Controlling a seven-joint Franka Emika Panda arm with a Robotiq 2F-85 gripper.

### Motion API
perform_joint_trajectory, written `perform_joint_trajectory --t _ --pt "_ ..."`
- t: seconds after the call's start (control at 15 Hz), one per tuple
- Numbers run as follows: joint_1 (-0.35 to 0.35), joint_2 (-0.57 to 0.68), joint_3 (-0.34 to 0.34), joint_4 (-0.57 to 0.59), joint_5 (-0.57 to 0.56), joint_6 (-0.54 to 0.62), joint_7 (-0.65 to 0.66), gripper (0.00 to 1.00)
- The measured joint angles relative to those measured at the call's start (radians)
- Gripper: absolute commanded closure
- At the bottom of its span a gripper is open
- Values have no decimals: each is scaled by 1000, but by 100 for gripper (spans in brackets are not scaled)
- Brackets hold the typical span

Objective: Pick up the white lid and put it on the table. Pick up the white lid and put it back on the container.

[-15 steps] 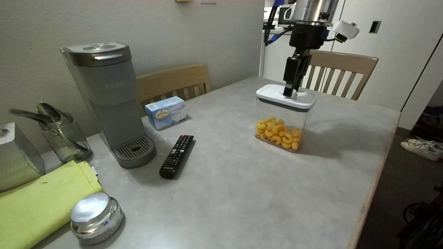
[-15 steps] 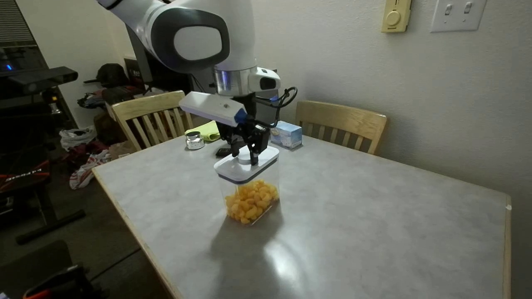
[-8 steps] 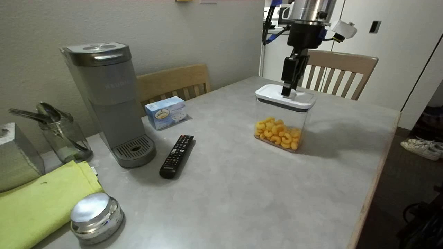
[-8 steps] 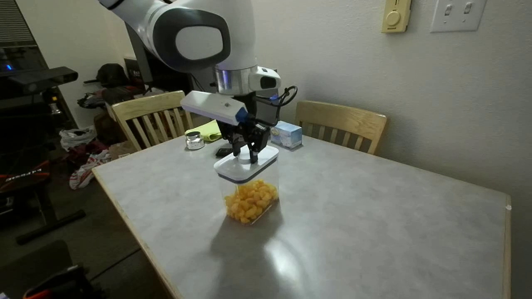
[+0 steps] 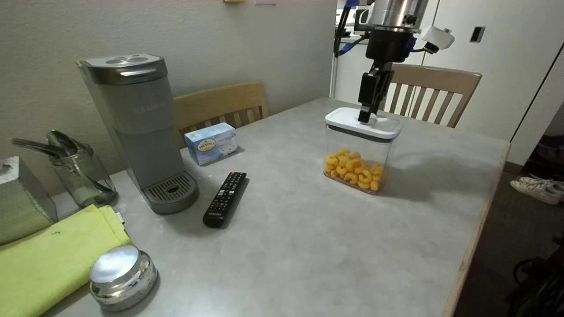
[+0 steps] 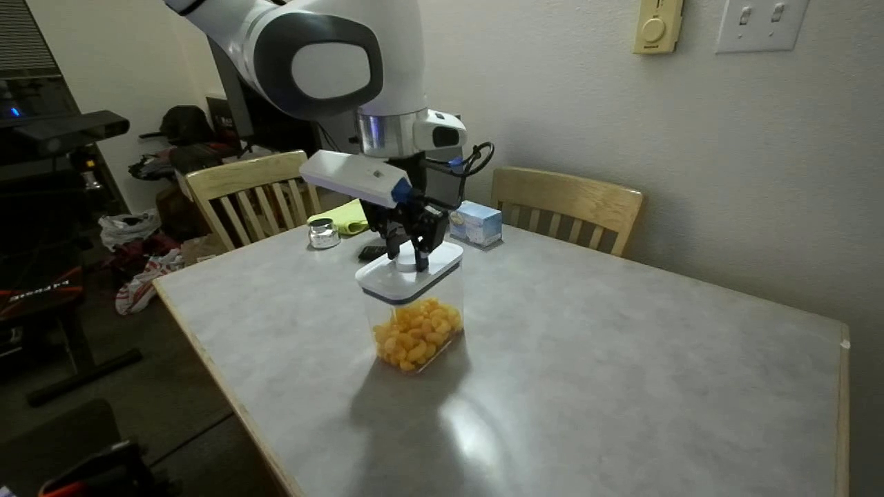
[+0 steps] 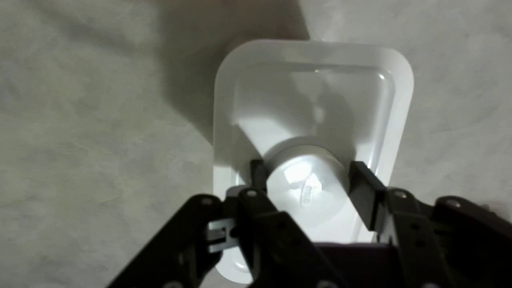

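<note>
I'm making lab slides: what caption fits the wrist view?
Jaws closed on the raised round button of the white lid, grey table below.

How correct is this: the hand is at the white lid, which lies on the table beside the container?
The place is wrong: the white lid sits on top of the container, as both exterior views show. The hand is indeed at the lid.

one white lid (image 7: 308,176), one container (image 5: 357,158), one table (image 5: 308,246), one remote (image 5: 225,199), two light switches (image 6: 744,16)
</note>
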State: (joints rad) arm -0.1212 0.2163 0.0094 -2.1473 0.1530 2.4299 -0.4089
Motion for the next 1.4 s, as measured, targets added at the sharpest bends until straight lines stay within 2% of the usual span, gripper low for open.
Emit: perform_joint_trajectory --t 1.4 --pt "12 -58 1 58 0 0 0 71"
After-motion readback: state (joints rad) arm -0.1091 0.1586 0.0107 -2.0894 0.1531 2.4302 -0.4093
